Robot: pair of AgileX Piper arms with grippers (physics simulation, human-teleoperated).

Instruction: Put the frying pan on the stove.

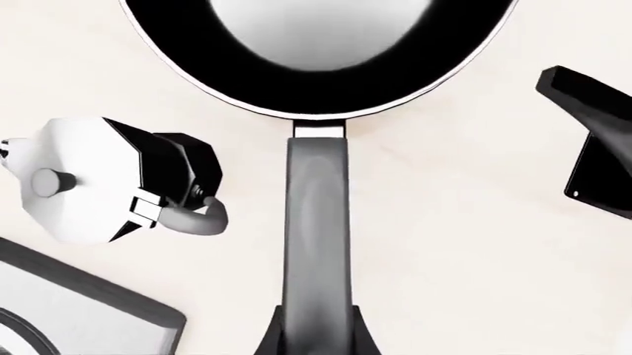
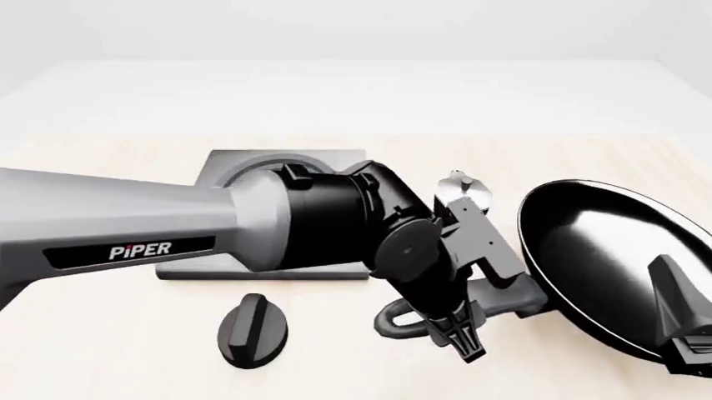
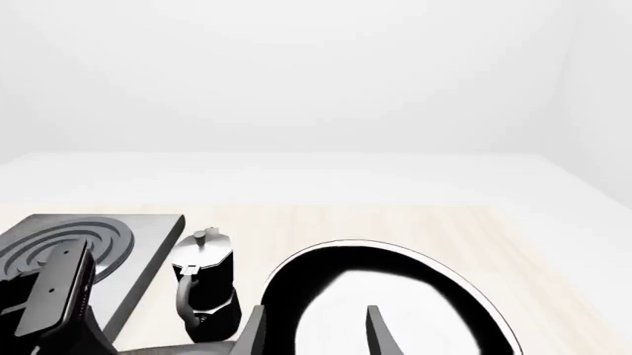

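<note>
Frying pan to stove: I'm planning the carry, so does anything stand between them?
Yes. The moka pot stands on the table between the frying pan and the stove, close beside the stove's near edge, so a low slide would likely hit it.

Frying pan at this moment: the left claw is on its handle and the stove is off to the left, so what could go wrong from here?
1. The left claw grips the frying pan only around the handle's middle, so the pan may tilt or slip when lifted.
2. The moka pot stands between pan and stove; a low sweep could topple it.
3. The right claw sits over the pan's rim and could be struck.
</note>
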